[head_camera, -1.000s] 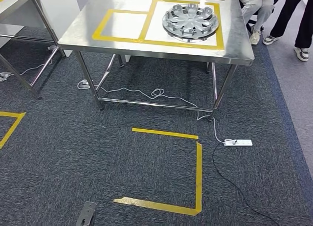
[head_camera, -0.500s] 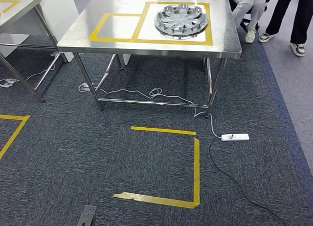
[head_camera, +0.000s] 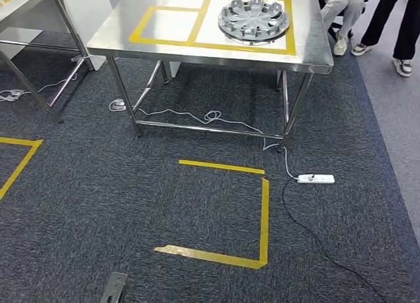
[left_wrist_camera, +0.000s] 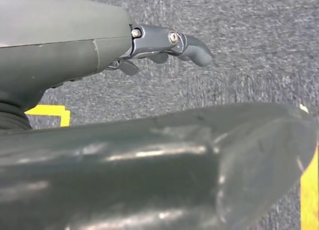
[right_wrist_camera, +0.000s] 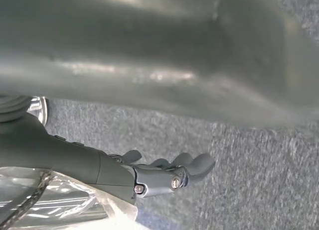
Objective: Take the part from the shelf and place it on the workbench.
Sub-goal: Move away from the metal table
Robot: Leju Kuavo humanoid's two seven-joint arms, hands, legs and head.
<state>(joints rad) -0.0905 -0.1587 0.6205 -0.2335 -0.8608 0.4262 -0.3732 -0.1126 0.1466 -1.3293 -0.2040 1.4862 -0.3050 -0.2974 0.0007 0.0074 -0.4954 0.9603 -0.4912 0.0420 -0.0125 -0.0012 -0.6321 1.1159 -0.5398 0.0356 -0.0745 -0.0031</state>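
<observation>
The part point(head_camera: 253, 20), a silver wheel cover, lies flat on the counter point(head_camera: 317, 50) inside the right-hand yellow tape square. The left hand point(left_wrist_camera: 165, 43) and right hand point(right_wrist_camera: 169, 172) hang over carpet, fingers extended and apart, holding nothing.

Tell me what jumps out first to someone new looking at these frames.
The silver hubcap stands out first, lying inside the larger yellow-taped square on the steel workbench at the top of the head view. Next is the open yellow tape outline on the dark carpet in front of the bench, with a white power strip beside it. People's legs show at the far right.
</observation>
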